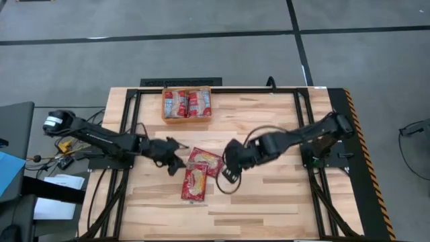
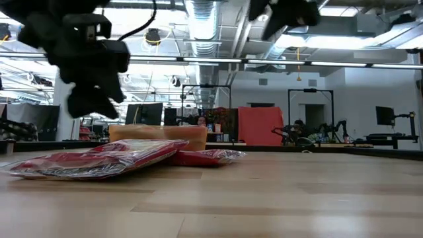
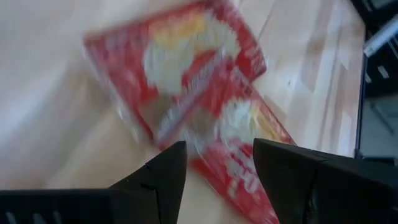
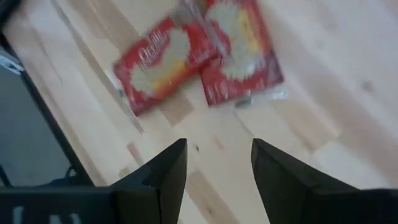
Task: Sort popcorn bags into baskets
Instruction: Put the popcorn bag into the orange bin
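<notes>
— Grippers first: where are they?
— Left gripper (image 1: pixel 176 158) and right gripper (image 1: pixel 228 169) both hang empty, jaws parted, either side of two popcorn bags (image 1: pixel 199 173) overlapping on my worktop (image 1: pixel 269 202).
— The rest?
— Packed in the orange basket (image 1: pixel 186 119) at the far edge.

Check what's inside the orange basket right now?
The orange basket holds popcorn bags lying flat, red with silvery panels, filling it wall to wall. Anything beneath them, and the exact count, is covered.

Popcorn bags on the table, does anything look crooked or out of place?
Two popcorn bags lie loose mid-table, askew and overlapping at a corner, well outside the orange basket at the far edge, which already holds packets in a neat row.
</notes>
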Available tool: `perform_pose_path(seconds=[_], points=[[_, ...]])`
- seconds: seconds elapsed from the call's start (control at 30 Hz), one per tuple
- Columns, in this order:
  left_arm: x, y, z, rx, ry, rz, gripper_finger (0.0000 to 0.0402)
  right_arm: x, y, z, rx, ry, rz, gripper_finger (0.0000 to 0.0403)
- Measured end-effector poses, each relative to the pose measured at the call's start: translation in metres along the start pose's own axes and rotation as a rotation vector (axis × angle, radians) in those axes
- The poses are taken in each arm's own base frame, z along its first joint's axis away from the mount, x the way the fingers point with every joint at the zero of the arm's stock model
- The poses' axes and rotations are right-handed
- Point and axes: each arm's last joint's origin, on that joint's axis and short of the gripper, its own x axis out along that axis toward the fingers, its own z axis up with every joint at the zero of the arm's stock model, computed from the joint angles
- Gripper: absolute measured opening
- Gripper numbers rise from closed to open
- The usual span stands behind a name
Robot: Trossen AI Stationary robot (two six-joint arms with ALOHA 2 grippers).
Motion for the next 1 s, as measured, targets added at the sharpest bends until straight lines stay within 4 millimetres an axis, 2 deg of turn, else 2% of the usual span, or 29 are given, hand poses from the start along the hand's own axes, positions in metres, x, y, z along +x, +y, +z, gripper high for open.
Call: perform_pose_path(seconds=[0.1,0.27,0.37,0.43,0.5,0.67,0.9,1.0], points=[[-0.003,-0.015,-0.019,-0.098,-0.023,0.009,0.0173,0.026,0.003,-0.02,0.056,-0.023,0.059,0.0203],[-0.012,-0.034,-0.049,-0.232,-0.132,0.014,0.0173,0.071,-0.007,-0.044,0.225,-0.102,0.195,0.0204],[-0.019,-0.041,-0.062,-0.28,-0.197,0.003,0.0173,0.097,-0.014,-0.058,0.349,-0.173,0.288,0.0204],[-0.021,-0.043,-0.069,-0.298,-0.235,0.001,0.0173,0.109,-0.02,-0.068,0.391,-0.195,0.29,0.0204],[-0.019,-0.044,-0.076,-0.303,-0.25,0.015,0.0173,0.119,-0.015,-0.07,0.413,-0.221,0.341,0.0205],[0.003,-0.049,-0.091,-0.323,-0.26,-0.014,0.0173,0.142,-0.007,-0.078,0.404,-0.228,0.352,0.0205],[0.038,-0.048,-0.11,-0.379,-0.259,-0.041,0.0173,0.174,0.003,-0.072,0.42,-0.239,0.36,0.0205],[0.051,-0.05,-0.117,-0.4,-0.239,-0.038,0.0173,0.175,0.003,-0.067,0.424,-0.246,0.364,0.0205]])
